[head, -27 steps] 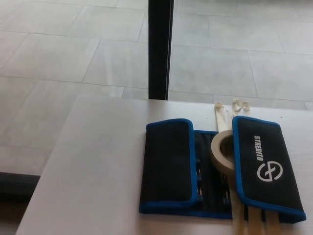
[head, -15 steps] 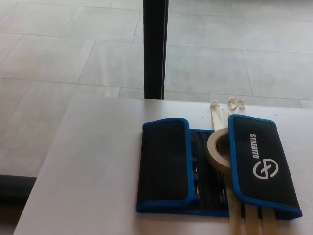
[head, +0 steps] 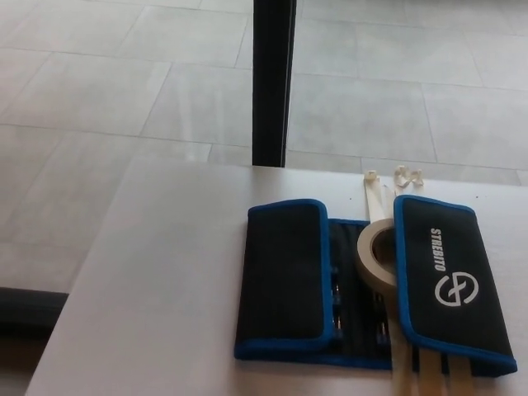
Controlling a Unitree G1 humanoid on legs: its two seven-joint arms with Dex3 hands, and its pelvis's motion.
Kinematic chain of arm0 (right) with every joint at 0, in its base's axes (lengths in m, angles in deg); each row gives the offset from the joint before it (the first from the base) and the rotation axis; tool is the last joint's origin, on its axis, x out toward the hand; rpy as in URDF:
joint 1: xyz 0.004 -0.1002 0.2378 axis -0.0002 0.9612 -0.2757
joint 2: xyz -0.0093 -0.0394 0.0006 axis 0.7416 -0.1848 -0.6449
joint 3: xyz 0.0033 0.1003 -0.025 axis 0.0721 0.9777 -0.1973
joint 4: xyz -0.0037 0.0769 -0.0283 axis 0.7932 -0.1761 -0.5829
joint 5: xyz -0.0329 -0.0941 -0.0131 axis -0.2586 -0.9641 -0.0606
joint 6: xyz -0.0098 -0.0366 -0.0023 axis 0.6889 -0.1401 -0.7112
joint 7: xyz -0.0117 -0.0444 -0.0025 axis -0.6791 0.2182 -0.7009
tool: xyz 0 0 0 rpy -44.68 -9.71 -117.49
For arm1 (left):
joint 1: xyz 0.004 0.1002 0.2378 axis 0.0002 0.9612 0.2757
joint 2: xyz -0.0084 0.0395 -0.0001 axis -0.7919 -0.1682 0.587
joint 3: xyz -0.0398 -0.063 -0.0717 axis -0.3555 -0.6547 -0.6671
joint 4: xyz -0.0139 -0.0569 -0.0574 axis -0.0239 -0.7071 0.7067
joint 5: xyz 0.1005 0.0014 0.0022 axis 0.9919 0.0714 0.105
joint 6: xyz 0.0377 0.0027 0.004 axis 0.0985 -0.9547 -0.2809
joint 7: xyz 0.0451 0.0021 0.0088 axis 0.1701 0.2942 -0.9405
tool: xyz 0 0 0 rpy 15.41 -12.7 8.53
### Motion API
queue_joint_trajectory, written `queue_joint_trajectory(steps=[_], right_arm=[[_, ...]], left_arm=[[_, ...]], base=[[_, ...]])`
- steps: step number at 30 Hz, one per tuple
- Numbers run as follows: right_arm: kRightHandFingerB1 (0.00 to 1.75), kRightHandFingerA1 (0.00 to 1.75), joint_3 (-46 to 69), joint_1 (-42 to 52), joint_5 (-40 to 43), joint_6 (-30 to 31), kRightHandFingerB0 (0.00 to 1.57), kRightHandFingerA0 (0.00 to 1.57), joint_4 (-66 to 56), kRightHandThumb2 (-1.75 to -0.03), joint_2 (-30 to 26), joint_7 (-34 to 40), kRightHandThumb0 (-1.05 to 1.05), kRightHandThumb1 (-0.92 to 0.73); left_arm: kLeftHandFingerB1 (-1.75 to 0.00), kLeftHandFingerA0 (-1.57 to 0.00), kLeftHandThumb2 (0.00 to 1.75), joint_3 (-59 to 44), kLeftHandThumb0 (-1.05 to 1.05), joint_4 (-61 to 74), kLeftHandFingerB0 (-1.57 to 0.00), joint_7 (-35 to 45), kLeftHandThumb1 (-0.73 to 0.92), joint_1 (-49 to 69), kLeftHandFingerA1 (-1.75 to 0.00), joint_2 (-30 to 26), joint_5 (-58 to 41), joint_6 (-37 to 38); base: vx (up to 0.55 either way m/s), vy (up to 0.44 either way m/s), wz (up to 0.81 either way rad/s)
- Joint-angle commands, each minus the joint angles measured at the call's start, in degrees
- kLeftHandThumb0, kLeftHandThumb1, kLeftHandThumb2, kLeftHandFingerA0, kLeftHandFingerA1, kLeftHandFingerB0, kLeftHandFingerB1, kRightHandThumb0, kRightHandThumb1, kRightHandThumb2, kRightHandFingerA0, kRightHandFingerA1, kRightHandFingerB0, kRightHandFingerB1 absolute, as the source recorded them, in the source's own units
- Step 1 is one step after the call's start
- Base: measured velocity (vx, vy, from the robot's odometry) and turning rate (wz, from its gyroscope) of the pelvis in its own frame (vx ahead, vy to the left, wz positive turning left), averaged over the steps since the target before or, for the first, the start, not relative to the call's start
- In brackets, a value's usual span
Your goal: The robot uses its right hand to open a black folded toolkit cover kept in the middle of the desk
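the black toolkit cover (head: 363, 285) lies on the white desk (head: 165, 280), both flaps folded inward. a tape roll (head: 376, 254) rests on it. neither hand is visible, state unknown.

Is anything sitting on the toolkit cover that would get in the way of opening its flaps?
No. A roll of tape sits on the toolkit cover, in the gap between the left flap and the right flap, tucked partly under the right flap. Neither robot hand is in view, so its approach path cannot be judged.

A tape roll (head: 377, 254) stands near pale strips (head: 373, 191) and a black post (head: 273, 82).
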Motion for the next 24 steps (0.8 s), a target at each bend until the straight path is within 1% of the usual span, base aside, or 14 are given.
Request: queue_joint_trajectory(steps=[1, 2, 4, 6, 7, 8, 9, 10, 11, 12, 14, 19, 20, 24], right_arm=[[0.49, 0.51, -15.3, -1.1, -6.7, 2.5, 0.00, 0.02, -17.1, -1.06, 2.2, -4.3, -0.36, -0.50], [0.35, 0.51, -16.2, -1.0, -7.3, 1.7, 0.00, 0.13, -17.2, -0.96, 2.2, -4.7, -0.72, -0.55], [0.40, 0.51, -21.0, -0.1, -12.3, 0.4, 0.08, 0.14, -19.2, -0.95, 2.7, -3.7, -0.81, -0.59], [0.41, 0.52, -24.1, 0.9, -14.3, 0.6, 0.07, 0.13, -20.7, -0.95, 3.2, -3.3, -0.83, -0.58], [0.28, 0.46, -26.1, 1.5, -15.8, 0.5, 0.13, 0.15, -21.2, -0.63, 3.4, -3.3, -0.84, -0.74], [0.50, 0.52, -28.6, 1.9, -18.4, -0.7, 0.00, 0.01, -20.7, -1.00, 3.3, -3.1, -0.40, -0.37], [0.50, 0.52, -29.3, 2.1, -18.9, -1.0, 0.00, 0.01, -20.6, -1.00, 3.2, -2.9, -0.40, -0.37], [0.35, 0.52, -31.1, 2.7, -19.9, -1.2, 0.00, 0.10, -20.1, -0.98, 3.5, -2.8, -0.83, -0.58], [0.30, 0.38, -33.7, 2.9, -21.2, -1.2, 0.12, 0.01, -19.2, -0.96, 3.0, -4.1, -0.81, -0.56], [0.30, 0.38, -34.2, 3.1, -21.3, -1.1, 0.12, 0.01, -19.1, -0.96, 2.9, -4.0, -0.81, -0.56], [0.32, 0.38, -40.0, 1.7, -27.1, -1.3, 0.11, 0.02, -15.9, -0.94, 0.6, -5.2, -0.78, -0.55], [0.34, 0.41, -44.4, 0.7, -28.7, -2.9, 0.08, 0.03, -13.7, -0.91, -0.5, -6.4, -0.73, -0.52], [0.28, 0.38, -45.6, 0.6, -29.4, -2.4, 0.11, 0.04, -13.8, -0.60, -0.9, -6.8, -0.66, -0.68], [0.25, 0.32, -50.8, 0.1, -33.7, -1.7, 0.12, 0.04, -12.6, -0.61, -2.5, -7.6, -0.57, -0.63]], left_arm=[[-0.42, -0.31, 0.76, -1.1, -0.94, -0.7, -0.25, 0.6, 0.72, 0.5, -0.57, -1.3, -2.1, 0.9], [-0.42, -0.31, 0.79, -1.7, -0.94, -0.8, -0.23, 1.2, 0.68, 0.4, -0.58, -1.2, -2.7, 0.4], [-0.42, -0.33, 0.75, -3.0, -0.94, -0.9, -0.27, 1.4, 0.69, 0.0, -0.57, -1.1, -4.1, -1.2], [-0.41, -0.32, 0.74, -2.7, -0.94, -1.0, -0.28, 1.0, 0.72, -0.2, -0.55, -1.1, -3.5, -1.1], [-0.41, -0.31, 0.75, -2.3, -0.93, -0.9, -0.26, 0.8, 0.73, -0.1, -0.56, -1.1, -3.0, -0.7], [-0.42, -0.33, 0.76, -2.0, -0.93, -0.9, -0.27, 0.8, 0.71, -0.1, -0.57, -1.2, -2.6, -0.1], [-0.42, -0.33, 0.76, -1.9, -0.93, -0.9, -0.27, 0.8, 0.71, -0.2, -0.57, -1.2, -2.5, -0.1], [-0.42, -0.33, 0.75, -2.4, -0.93, -0.9, -0.27, 0.9, 0.70, -0.4, -0.57, -1.4, -3.1, -0.6], [-0.39, -0.33, 0.66, 0.4, -0.90, -0.5, -0.28, 0.1, 0.87, 0.2, -0.54, -1.8, 0.0, 1.7], [-0.39, -0.33, 0.66, 0.8, -0.90, -0.4, -0.28, 0.0, 0.87, 0.2, -0.54, -1.9, 0.4, 1.9], [-0.43, -0.30, 0.76, -0.2, -0.93, -0.3, -0.23, -0.2, 0.74, -0.2, -0.59, -1.9, -1.0, 1.4], [-0.39, -0.30, 0.65, -1.3, -0.89, -0.6, -0.27, -0.1, 0.83, -0.4, -0.56, -1.7, -2.3, 0.1], [-0.39, -0.33, 0.65, -1.4, -0.88, -0.7, -0.28, 0.0, 0.82, -0.4, -0.56, -1.7, -2.4, 0.1], [-0.44, -0.33, 0.78, -2.5, -0.91, -0.7, -0.25, 1.3, 0.67, -0.5, -0.60, -1.4, -3.8, -0.3]], base=[[0.00, 0.000, 0.00], [0.00, 0.000, 0.00], [0.00, 0.000, 0.00], [0.00, 0.000, 0.00], [0.00, 0.000, 0.00], [0.00, 0.000, 0.00], [0.00, 0.000, 0.00], [0.00, 0.000, 0.00], [0.00, 0.000, 0.00], [0.00, 0.000, 0.00], [0.00, 0.000, 0.00], [0.00, 0.000, 0.00], [0.00, 0.000, 0.00], [0.00, 0.000, 0.00]])
